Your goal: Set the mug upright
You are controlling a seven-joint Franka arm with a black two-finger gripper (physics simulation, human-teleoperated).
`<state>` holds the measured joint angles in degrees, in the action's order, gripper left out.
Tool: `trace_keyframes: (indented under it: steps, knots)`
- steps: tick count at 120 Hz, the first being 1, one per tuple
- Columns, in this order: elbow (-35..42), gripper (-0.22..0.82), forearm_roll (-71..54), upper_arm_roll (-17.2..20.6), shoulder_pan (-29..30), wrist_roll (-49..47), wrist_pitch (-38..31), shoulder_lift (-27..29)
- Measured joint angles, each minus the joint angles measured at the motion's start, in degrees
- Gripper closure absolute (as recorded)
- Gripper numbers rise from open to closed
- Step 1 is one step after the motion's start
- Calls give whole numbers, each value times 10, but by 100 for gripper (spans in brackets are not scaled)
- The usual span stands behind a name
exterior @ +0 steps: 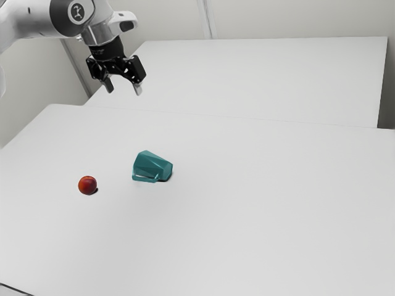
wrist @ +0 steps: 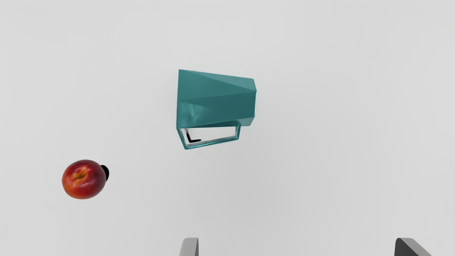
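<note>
At the exterior view's left, the white arm (exterior: pixel 31 20) reaches in above the white desk (exterior: pixel 265 216). A round red fruit (exterior: pixel 87 185) rests on the desk, lower than the raised pincer (exterior: pixel 123 90) and well apart from it, farther toward the exterior view's left. Next comes the pincer itself, pointing down, its two fingers spread wide apart. Farther toward the exterior view's right, the teal mug (exterior: pixel 151 165) lies on its side on the desk, also below the pincer's height and well apart from it. Its wide end faces the exterior view's left, its narrower end the right. In the wrist view, its angular handle (wrist: pixel 213 143) is on the side nearer the pincer's fingertips.
</note>
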<state>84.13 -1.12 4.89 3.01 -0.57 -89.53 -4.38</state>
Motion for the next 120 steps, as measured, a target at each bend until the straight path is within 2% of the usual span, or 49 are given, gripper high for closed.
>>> trace_keyframes:
  steps: [40,81,96,120]
  knots:
    - [10,0,-1,-3,5,-3,-2,-3]
    - [113,0,24,-4,32,4,-27,-2]
    - [128,0,88,-4,70,45,-49,-16]
    - [130,0,212,-4,165,158,-63,-72]
